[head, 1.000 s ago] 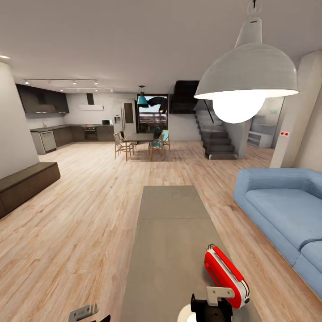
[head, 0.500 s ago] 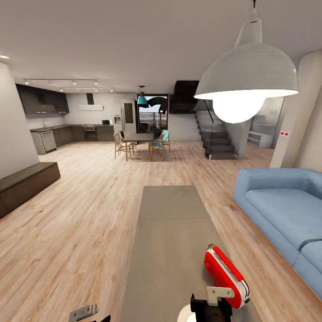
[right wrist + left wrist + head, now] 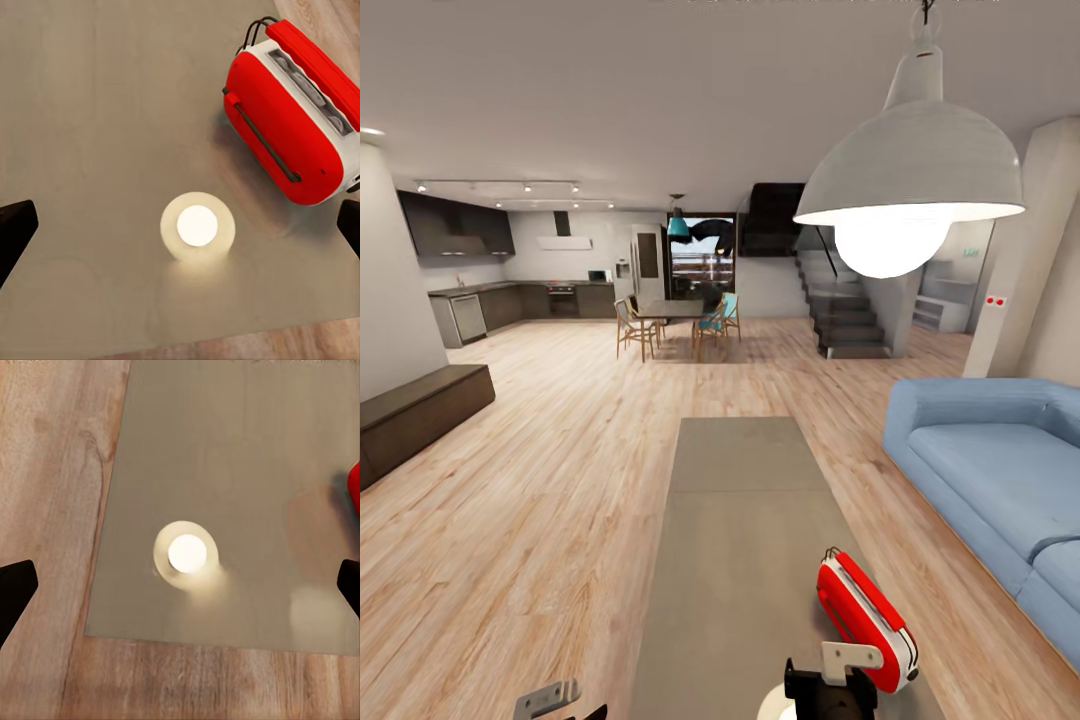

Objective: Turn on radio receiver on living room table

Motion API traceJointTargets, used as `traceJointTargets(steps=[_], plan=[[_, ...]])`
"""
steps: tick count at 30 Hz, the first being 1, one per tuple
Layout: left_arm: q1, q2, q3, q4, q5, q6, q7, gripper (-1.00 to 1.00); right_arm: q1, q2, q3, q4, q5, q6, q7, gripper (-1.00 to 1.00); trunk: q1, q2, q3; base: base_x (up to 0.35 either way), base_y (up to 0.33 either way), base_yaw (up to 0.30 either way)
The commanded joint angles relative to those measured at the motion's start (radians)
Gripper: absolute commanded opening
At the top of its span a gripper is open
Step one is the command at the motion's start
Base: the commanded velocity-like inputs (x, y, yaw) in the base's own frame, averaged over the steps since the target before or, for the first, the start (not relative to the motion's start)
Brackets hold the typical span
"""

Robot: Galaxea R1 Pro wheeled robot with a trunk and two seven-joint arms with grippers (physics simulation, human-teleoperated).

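1 red radio receiver (image 3: 289, 120), white band, on grey table (image 3: 740, 540); both hands spread, empty.

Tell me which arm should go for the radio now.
Right, most likely. In the head view the radio stands on the table just ahead of the right claw, and the right wrist view shows it whole. The left claw hangs off the table's other side; its wrist view catches just a red edge.

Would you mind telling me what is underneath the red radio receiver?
The radio receiver lies on the grey table, near its right edge; wood floor shows beyond. The table surface directly beneath it is covered by its body.
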Motion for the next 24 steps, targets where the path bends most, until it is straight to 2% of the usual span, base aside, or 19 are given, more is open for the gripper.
traceJointTargets(steps=[1,20,24], plan=[[0.0,0.0,0.0,0.0,0.0,0.0,0.0,1.0,0.0,0.0,0.0,0.0,-0.001,0.0,0.0,1.0,0.0,0.0,0.0,0.0,0.0,0.0],[0.0,-0.001,0.0,0.001,0.0,0.0,0.0,1.0,0.0,0.0,0.0,0.0,-0.002,0.001,0.001,1.0,0.0,0.0,0.001,0.0,0.0,0.0],[0.0,-0.001,-0.001,0.001,0.0,0.0,0.0,1.0,0.0,0.0,0.0,0.0,-0.002,0.001,0.001,1.0,0.0,0.0,0.001,0.0,-0.185,0.0]])
